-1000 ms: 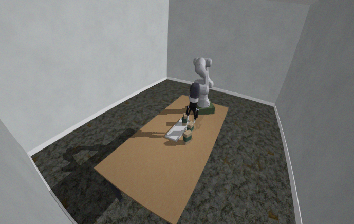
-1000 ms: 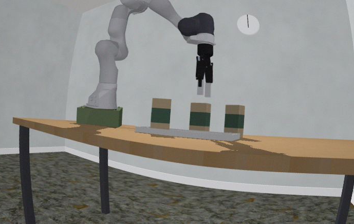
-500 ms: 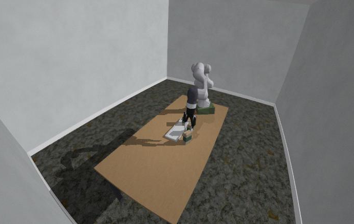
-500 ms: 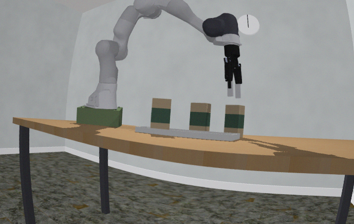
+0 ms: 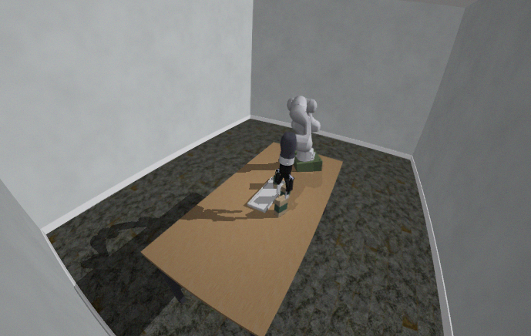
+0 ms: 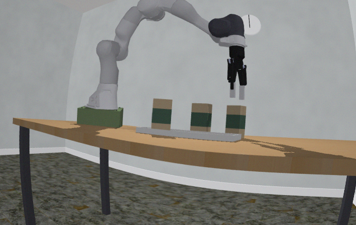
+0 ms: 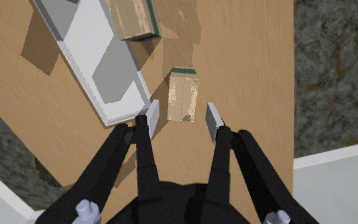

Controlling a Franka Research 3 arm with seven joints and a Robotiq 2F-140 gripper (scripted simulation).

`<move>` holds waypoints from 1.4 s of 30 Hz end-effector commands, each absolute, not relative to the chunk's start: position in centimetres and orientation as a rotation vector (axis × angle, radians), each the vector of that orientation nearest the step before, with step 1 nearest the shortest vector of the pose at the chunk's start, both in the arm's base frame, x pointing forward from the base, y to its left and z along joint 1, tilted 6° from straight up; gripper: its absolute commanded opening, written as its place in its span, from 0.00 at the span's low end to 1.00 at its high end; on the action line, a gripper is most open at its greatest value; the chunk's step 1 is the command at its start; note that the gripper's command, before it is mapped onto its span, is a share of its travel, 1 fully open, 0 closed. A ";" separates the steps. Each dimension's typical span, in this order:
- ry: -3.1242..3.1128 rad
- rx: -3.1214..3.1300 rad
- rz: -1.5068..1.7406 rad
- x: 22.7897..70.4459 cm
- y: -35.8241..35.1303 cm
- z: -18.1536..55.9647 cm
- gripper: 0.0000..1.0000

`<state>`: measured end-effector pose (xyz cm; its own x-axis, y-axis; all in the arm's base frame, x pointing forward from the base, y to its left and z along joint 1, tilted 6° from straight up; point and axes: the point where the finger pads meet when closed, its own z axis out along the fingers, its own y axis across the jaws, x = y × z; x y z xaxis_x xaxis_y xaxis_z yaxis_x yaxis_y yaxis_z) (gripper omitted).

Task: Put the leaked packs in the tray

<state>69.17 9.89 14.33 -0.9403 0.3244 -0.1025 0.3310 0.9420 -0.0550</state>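
Observation:
Three tan coffee packs with a dark green band stand upright: the left pack (image 6: 161, 113) in the tray, the middle pack (image 6: 201, 117) and the right pack (image 6: 235, 117) on the table. The flat grey tray (image 6: 188, 133) lies in front of the middle and right packs and holds the left pack. My gripper (image 6: 236, 95) hangs a little above the right pack, fingers pointing down, partly open and empty. In the wrist view the gripper (image 7: 182, 120) frames the top of that pack (image 7: 183, 95) from above, the middle pack (image 7: 132, 19) is further up, and the tray (image 7: 100, 65) lies to the left.
The arm's green base block (image 6: 99, 116) stands at the left end of the table. The table's long edge runs close to the right pack's far side in the wrist view (image 7: 293, 75).

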 end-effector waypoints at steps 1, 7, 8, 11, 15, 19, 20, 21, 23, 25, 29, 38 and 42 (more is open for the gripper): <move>3.006 0.562 -0.113 68.9 9.8 13.8 0.53; 3.006 0.562 -0.113 69.1 9.7 12.5 0.53; 3.006 0.562 -0.113 69.1 9.7 12.3 0.53; 3.006 0.562 -0.113 69.1 9.7 12.3 0.53; 3.006 0.562 -0.113 69.1 9.7 12.3 0.53; 3.006 0.562 -0.113 69.1 9.7 12.3 0.53; 3.006 0.562 -0.113 69.1 9.7 12.3 0.53; 3.006 0.562 -0.113 69.1 9.7 12.3 0.53; 3.006 0.562 -0.113 69.1 9.7 12.3 0.53; 3.006 0.562 -0.113 69.1 9.7 12.3 0.53; 3.006 0.562 -0.113 69.1 9.7 12.3 0.53; 3.006 0.562 -0.113 69.1 9.7 12.3 0.53; 3.006 0.562 -0.113 69.1 9.7 12.3 0.53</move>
<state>69.02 9.63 12.32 -0.9324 0.3499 -0.0911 0.3559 0.9325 -0.0609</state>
